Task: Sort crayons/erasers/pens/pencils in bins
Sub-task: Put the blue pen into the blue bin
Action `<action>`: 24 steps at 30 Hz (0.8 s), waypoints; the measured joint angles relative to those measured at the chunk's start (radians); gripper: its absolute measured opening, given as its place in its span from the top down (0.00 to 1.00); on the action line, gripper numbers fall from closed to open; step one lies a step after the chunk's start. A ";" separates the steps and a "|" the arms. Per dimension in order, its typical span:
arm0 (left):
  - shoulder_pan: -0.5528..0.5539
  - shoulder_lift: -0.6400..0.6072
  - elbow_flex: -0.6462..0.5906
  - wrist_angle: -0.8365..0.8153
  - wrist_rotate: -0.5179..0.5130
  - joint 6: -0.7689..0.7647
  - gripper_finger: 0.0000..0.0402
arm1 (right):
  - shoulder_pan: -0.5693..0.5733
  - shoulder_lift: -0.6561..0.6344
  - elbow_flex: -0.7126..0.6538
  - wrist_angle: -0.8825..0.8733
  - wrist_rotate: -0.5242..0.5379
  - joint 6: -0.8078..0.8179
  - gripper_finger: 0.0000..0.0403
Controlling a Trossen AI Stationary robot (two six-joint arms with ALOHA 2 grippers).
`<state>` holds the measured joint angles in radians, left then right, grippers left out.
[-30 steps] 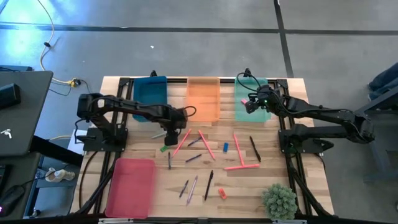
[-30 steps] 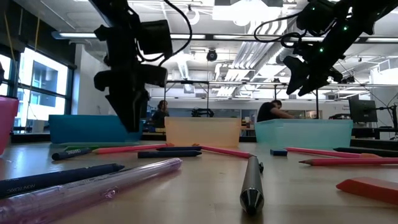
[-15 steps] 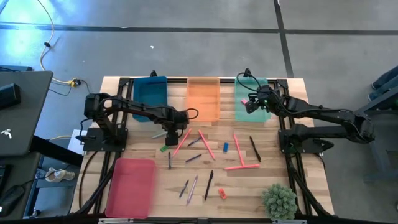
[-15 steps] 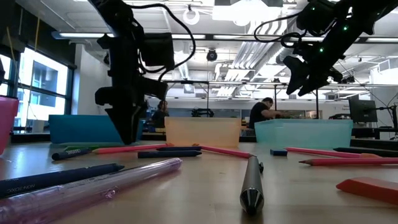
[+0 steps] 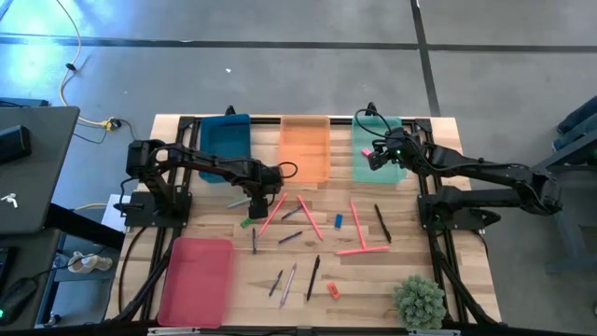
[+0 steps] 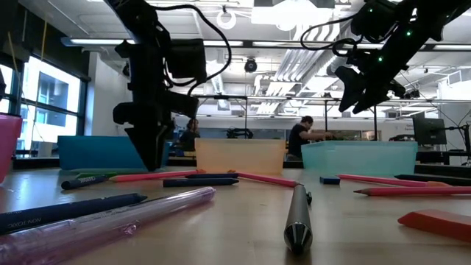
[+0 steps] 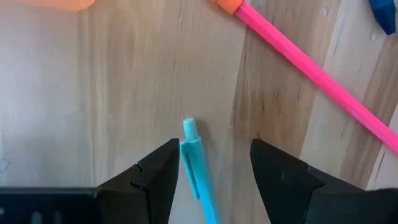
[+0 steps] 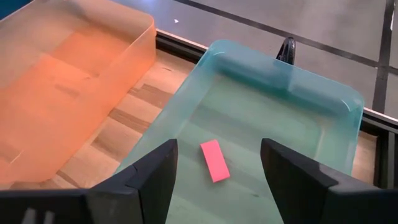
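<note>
A: Left tool is down at the desk, fingers spread either side of a light blue pen, set for a pickup, I'd say.

B: Right tool hangs released over the mint bin, pink eraser already inside. The pen's lower end is cut off from sight.

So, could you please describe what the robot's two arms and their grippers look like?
Both arms are dark, jointed and slender, with black cables looping along them. The left gripper and right gripper each end in two broad, angular black fingers. Small green lights glow near the right arm's wrist.
</note>
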<state>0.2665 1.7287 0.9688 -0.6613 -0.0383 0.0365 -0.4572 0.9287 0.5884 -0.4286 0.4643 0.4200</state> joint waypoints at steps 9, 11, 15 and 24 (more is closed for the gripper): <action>0.000 0.034 0.002 0.010 0.003 0.001 0.54 | 0.000 0.000 0.000 0.000 -0.002 -0.002 0.45; 0.000 0.036 0.003 0.009 0.004 -0.001 0.54 | 0.000 0.000 0.000 0.000 -0.002 -0.002 0.45; 0.000 0.037 0.003 0.007 0.004 -0.031 0.56 | 0.000 0.000 0.000 0.000 -0.001 -0.002 0.45; -0.012 0.038 0.002 0.005 0.004 -0.037 0.74 | 0.000 0.000 0.000 0.000 -0.001 -0.003 0.45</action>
<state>0.2541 1.7664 0.9707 -0.6558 -0.0345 -0.0006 -0.4572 0.9287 0.5884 -0.4286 0.4637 0.4175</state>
